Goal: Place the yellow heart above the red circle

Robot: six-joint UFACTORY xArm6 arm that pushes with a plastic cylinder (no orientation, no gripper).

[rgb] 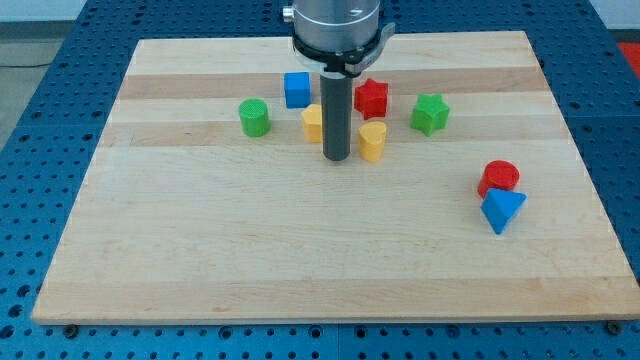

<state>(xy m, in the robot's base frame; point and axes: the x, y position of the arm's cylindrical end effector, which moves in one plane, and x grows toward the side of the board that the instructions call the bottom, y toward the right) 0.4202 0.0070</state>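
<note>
The yellow heart point(373, 141) lies near the middle of the board's upper half. The red circle point(499, 177) sits at the view's right, with a blue triangle point(502, 210) touching it just below. My tip point(337, 158) rests on the board just left of the yellow heart, close beside it. A second yellow block point(313, 123) lies just left of the rod, partly hidden behind it; its shape is unclear.
A blue cube point(296, 89) and a red star point(372, 96) lie above the rod's sides. A green cylinder point(255, 117) lies to the left and a green star point(430, 113) to the right. The wooden board point(300, 250) ends in a blue perforated table.
</note>
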